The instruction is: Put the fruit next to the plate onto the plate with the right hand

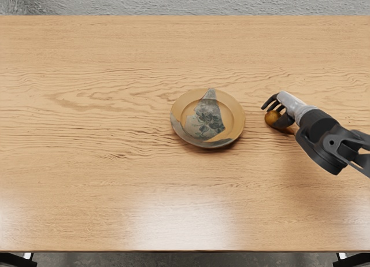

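While sitting on the table (115, 180) near the plate (179, 114), gripped by the right hand (281, 108): a small brown fruit (270, 119). Fingers (269, 101) bent round it.

Counter (104, 180): we saw light wood, glare toward the near edge.
Floor (173, 1): we saw mottled grey beyond it.

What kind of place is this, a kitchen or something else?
Probably a simulated test scene, not a real kitchen: the render shows a plain wooden table, one patterned plate with a small fruit beside it, and a robot's right hand at that fruit.
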You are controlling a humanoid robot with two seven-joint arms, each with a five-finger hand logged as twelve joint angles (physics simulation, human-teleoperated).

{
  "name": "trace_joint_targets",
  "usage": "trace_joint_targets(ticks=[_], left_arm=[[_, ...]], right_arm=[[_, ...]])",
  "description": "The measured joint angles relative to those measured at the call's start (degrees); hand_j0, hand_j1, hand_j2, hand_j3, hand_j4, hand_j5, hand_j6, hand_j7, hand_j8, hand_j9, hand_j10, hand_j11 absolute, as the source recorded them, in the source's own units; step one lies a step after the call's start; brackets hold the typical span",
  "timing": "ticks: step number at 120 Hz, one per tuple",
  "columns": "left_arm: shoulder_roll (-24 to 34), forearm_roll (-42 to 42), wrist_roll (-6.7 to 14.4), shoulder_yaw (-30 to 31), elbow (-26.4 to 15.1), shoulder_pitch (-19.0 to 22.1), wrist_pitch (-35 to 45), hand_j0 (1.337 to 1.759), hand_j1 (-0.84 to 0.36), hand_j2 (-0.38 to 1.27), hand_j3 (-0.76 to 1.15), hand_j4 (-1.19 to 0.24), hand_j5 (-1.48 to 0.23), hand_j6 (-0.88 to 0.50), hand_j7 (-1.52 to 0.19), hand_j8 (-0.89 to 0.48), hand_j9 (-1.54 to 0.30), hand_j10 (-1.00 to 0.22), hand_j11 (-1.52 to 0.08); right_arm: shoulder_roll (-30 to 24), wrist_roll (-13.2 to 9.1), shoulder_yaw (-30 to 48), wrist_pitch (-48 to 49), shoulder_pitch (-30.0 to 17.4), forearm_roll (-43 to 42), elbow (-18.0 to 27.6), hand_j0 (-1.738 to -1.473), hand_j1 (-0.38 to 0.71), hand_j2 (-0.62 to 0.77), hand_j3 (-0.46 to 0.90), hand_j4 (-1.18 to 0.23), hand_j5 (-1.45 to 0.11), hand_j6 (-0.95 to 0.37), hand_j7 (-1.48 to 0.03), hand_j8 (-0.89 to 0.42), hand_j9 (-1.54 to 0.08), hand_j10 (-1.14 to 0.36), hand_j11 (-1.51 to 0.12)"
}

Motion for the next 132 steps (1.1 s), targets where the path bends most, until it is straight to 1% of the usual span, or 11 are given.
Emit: trace_joint_targets(ticks=[2,3,14,22,37,46,60,82,92,109,132], left_arm=[[0.0,0.0,0.0,0.0,0.0,0.0,0.0,1.658,0.34,0.0,0.0,0.0,-0.01,0.0,-0.01,0.0,-0.01,0.0,-0.01],[0.0,0.0,0.0,0.0,0.0,0.0,0.0,1.658,0.34,0.0,0.0,0.0,-0.01,0.0,-0.01,0.0,-0.01,0.0,-0.01],[0.0,0.0,0.0,-0.01,0.0,0.0,0.0,1.658,0.34,0.0,0.0,0.0,-0.01,0.0,-0.01,0.0,-0.01,0.0,-0.01],[0.0,0.0,0.0,-0.01,0.0,0.0,0.0,1.658,0.34,0.0,0.0,0.0,-0.01,0.0,-0.01,0.0,-0.01,0.0,-0.01],[0.0,0.0,-0.01,-0.02,0.0,0.0,0.0,1.658,0.34,0.0,0.0,0.0,-0.01,0.0,-0.01,0.0,-0.01,0.0,-0.01],[0.0,0.0,-0.01,-0.01,0.0,0.0,0.0,1.658,0.34,0.0,0.0,0.0,-0.01,0.0,-0.01,0.0,-0.01,0.0,-0.01],[0.0,0.0,-0.01,-0.01,0.0,0.0,0.0,1.658,0.34,0.0,0.0,0.0,-0.01,0.0,-0.01,0.0,-0.01,0.0,-0.01],[0.0,0.0,0.0,0.0,0.0,0.0,0.0,1.658,0.34,0.0,0.0,0.0,-0.01,0.0,-0.01,0.0,-0.01,0.0,-0.01],[0.0,0.0,0.0,0.01,0.0,0.0,0.0,1.658,0.34,0.0,0.0,0.0,-0.01,0.0,-0.01,0.0,-0.01,0.0,-0.01],[0.0,-0.01,0.0,0.01,0.0,0.0,0.0,1.658,0.34,0.0,0.0,0.0,-0.01,0.0,-0.01,0.0,-0.01,0.0,-0.01],[0.0,-0.01,0.0,0.02,0.0,0.0,0.0,1.658,0.34,0.0,0.0,0.0,-0.01,0.0,-0.01,0.0,-0.01,0.0,-0.01]], right_arm=[[0.0,0.01,0.0,0.01,-0.04,0.04,-0.01,-1.653,0.45,0.08,0.0,-0.53,-0.64,-0.39,-0.66,-0.37,-0.66,-0.51,-0.67],[0.0,0.02,0.0,0.01,-0.05,0.06,-0.01,-1.652,0.45,0.09,0.0,-0.53,-0.65,-0.38,-0.67,-0.33,-0.67,-0.53,-0.68],[0.0,0.04,0.01,0.06,-0.16,0.22,-0.03,-1.644,0.49,0.17,0.0,-0.54,-0.7,-0.33,-0.7,-0.3,-0.72,-0.48,-0.73],[0.06,0.0,0.0,0.11,-0.21,0.63,-0.08,-1.636,0.48,0.12,0.0,-0.54,-0.73,-0.3,-0.71,-0.27,-0.75,-0.45,-0.77],[0.09,-0.05,0.02,0.08,-0.28,1.35,-0.11,-1.626,0.48,0.08,0.0,-0.58,-0.74,-0.25,-0.74,-0.23,-0.76,-0.42,-0.79],[0.17,-0.06,0.02,-0.05,-0.31,1.44,-0.14,-1.632,0.48,0.14,0.0,-0.62,-0.7,-0.28,-0.75,-0.27,-0.74,-0.43,-0.78],[0.39,-0.1,-0.01,-0.14,-0.37,1.69,-0.26,-1.639,0.44,0.12,0.0,-0.64,-0.68,-0.32,-0.76,-0.3,-0.72,-0.47,-0.76],[0.52,-0.1,0.04,-0.03,-0.37,2.12,-0.62,-1.641,0.35,0.11,0.0,-0.67,-0.75,-0.42,-0.81,-0.37,-0.79,-0.56,-0.81],[0.28,-0.09,1.43,0.08,-0.34,3.11,-0.69,-1.646,0.32,0.16,0.0,-0.66,-0.78,-0.48,-0.82,-0.43,-0.81,-0.61,-0.82],[0.07,-0.08,3.33,0.36,0.45,4.19,-0.74,-1.651,0.28,0.21,0.0,-0.66,-0.81,-0.54,-0.83,-0.49,-0.83,-0.65,-0.83],[0.49,-0.08,5.97,0.9,2.71,5.22,-0.61,-1.654,0.27,0.23,0.0,-0.65,-0.83,-0.57,-0.83,-0.52,-0.84,-0.67,-0.83]])
